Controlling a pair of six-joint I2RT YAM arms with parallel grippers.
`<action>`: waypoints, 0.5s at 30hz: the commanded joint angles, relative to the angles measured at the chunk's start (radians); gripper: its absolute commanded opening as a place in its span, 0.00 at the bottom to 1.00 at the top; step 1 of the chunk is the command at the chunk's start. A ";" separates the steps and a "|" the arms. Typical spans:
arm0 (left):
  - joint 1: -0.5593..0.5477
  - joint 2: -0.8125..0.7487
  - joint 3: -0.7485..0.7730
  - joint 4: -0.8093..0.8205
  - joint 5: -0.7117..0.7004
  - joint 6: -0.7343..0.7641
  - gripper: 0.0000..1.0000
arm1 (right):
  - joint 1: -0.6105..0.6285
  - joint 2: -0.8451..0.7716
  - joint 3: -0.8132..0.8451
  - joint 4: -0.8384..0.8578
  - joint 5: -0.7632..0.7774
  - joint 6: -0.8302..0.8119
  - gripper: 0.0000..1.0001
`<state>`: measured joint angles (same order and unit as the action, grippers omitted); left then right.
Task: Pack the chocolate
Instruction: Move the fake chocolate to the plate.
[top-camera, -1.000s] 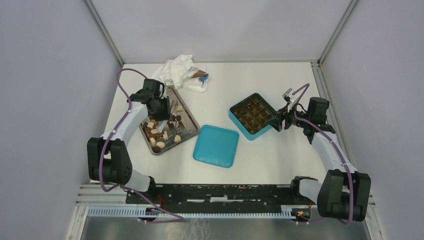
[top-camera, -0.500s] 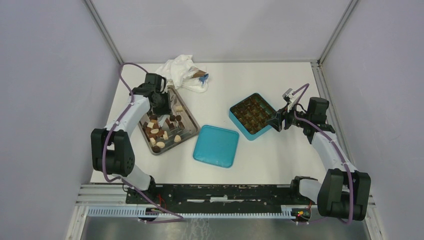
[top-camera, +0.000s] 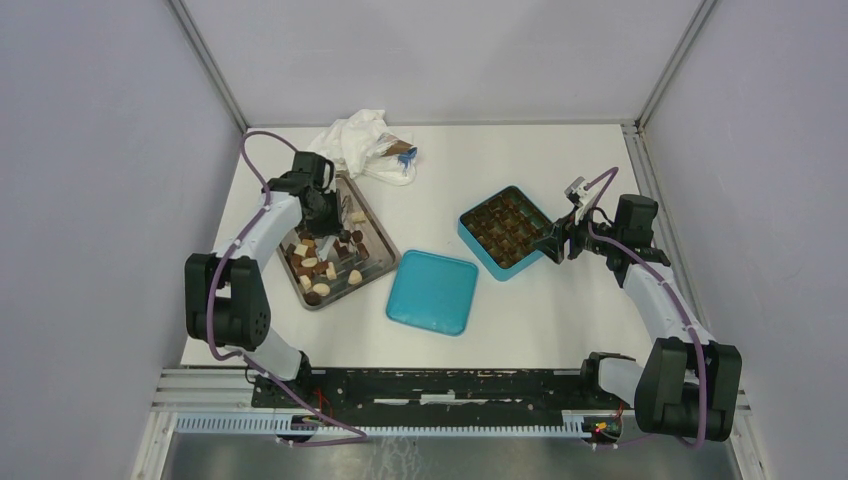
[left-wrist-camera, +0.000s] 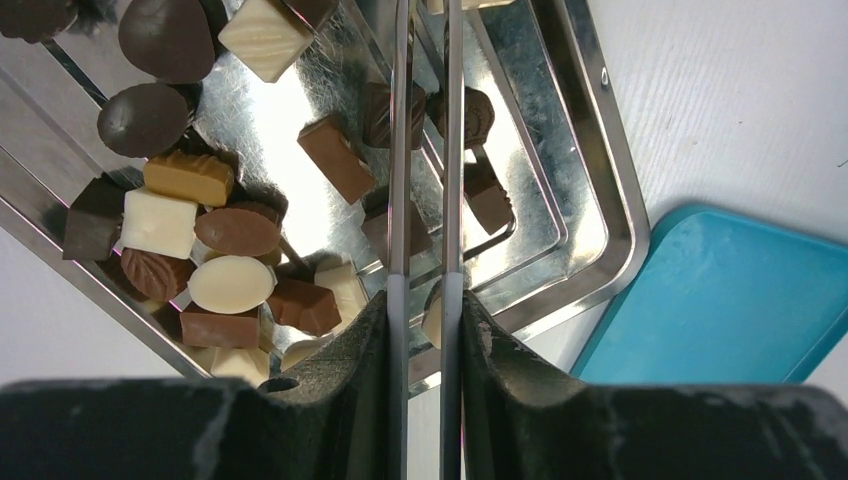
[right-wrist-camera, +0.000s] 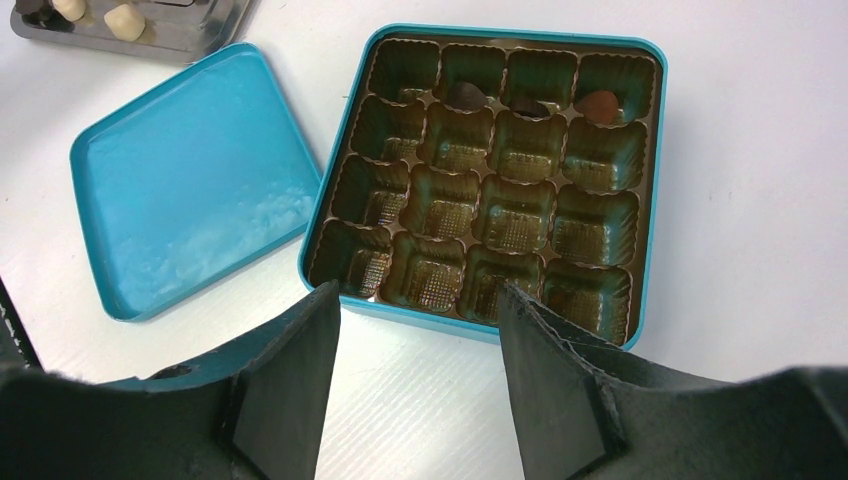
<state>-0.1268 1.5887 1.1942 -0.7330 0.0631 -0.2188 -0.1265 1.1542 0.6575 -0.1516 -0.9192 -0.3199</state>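
Left side: our left fingers (left-wrist-camera: 398, 340) are nearly closed, with only a narrow slit between the two thin blades. They hang over the metal tray (left-wrist-camera: 600, 190), above the chocolate (left-wrist-camera: 232, 232).
Left grip: we cannot tell whether anything is pinched. The tips run off the top edge of the left wrist view, and the dark piece seen through the slit is wider than the slit.
Right side: our right fingers (right-wrist-camera: 285, 390) stand wide apart and hold nothing, hovering at the near side of the teal box (right-wrist-camera: 500, 33).
Chocolate: most lies loose in the tray at the left of the table (top-camera: 520, 150), with dark, mid-brown and cream pieces mixed. Three dark pieces sit in the far row of the box's brown insert (right-wrist-camera: 500, 215).
Lid: the lid (right-wrist-camera: 190, 180) lies upturned on the table, between tray and box.
Hard to make out: the white wrapping (top-camera: 355, 140) at the tray's far end holds something brown and blue that we cannot identify.
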 joint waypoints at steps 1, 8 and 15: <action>-0.007 -0.052 -0.015 -0.008 0.023 0.038 0.31 | -0.004 0.000 0.040 0.012 -0.024 -0.016 0.65; -0.018 -0.101 -0.020 -0.039 0.057 0.033 0.31 | -0.003 0.001 0.039 0.013 -0.024 -0.016 0.65; -0.031 -0.132 -0.040 -0.055 0.104 0.029 0.31 | -0.004 0.001 0.040 0.012 -0.024 -0.016 0.65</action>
<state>-0.1493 1.5021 1.1690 -0.7845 0.1127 -0.2184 -0.1265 1.1542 0.6579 -0.1520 -0.9203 -0.3199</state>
